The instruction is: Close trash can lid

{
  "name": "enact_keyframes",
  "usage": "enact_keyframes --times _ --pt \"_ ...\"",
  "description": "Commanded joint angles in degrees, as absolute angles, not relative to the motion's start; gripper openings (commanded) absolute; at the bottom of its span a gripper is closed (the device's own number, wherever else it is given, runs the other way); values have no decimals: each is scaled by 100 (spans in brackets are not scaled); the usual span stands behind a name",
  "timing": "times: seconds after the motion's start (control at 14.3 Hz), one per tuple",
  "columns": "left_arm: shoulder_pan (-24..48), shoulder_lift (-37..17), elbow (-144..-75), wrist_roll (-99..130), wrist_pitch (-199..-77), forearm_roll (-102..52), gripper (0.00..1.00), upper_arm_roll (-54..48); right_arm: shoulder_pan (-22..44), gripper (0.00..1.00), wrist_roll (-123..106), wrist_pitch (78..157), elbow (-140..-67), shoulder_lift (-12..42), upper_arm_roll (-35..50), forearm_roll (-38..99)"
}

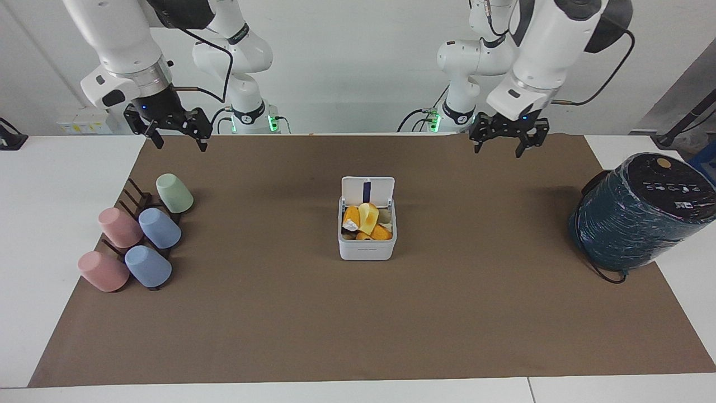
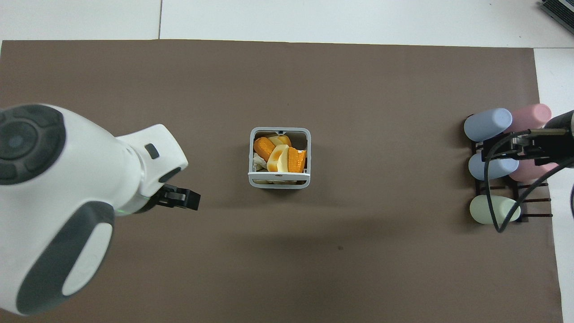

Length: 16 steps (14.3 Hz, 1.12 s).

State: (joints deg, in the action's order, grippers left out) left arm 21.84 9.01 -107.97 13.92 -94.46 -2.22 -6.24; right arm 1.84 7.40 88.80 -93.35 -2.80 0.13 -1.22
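The small white trash can [image 1: 366,247] stands at the middle of the brown mat, full of orange and yellow peel. It also shows in the overhead view [image 2: 253,157]. Its lid [image 1: 367,190] stands upright on the side nearer to the robots, with the dark blue strip showing; in the overhead view only the lid's edge [image 2: 278,174] shows. My left gripper [image 1: 499,151] is open and empty, in the air well inside the mat's edges, toward the left arm's end from the can; it also shows in the overhead view [image 2: 181,198]. My right gripper [image 1: 180,145] is open and empty and waits above the cup rack.
A large dark teal wrapped cylinder [image 1: 637,215] with a cable stands at the left arm's end of the mat. A dark rack with several pink, blue and green cups [image 1: 140,235] lies at the right arm's end [image 2: 493,166]. The brown mat [image 1: 358,324] covers most of the table.
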Motion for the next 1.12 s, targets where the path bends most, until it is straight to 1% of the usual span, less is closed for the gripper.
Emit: enact_keyframes --times 0.0,0.14,0.28,0.42,0.56,0.7,0.84,0.98,1.05 --pt "2758 1397 -11478 2159 -9878 -579 78 -519 123 100 624 8903 -9492 -422 35 -132" --pt "3118 1494 -11732 2591 -10368 -668 68 -519 123 100 624 8903 -9492 -422 35 -132" --pt "3444 1494 -12005 3021 -11001 -668 62 -519 123 100 633 8912 -9483 -422 35 -123" --pt "3673 1372 -12216 3321 -11677 -668 59 -519 123 100 624 8912 -9492 -422 35 -123" --pt "3814 1083 -12331 3515 -12389 -668 52 -519 123 100 624 8912 -9492 -422 35 -132" --pt "3963 574 -12296 3795 -13109 -677 42 -519 123 100 624 8912 -9483 -422 35 -132" --pt "3964 256 -12287 3972 -13997 -694 38 -519 123 100 624 8903 -9483 -422 35 -132" --pt "3885 -25 -12130 3973 -14605 -738 34 -510 123 100 624 8912 -9492 -422 35 -132" --pt "3815 -166 -11998 3973 -14808 -808 30 -510 123 100 624 8912 -9492 -422 35 -132"
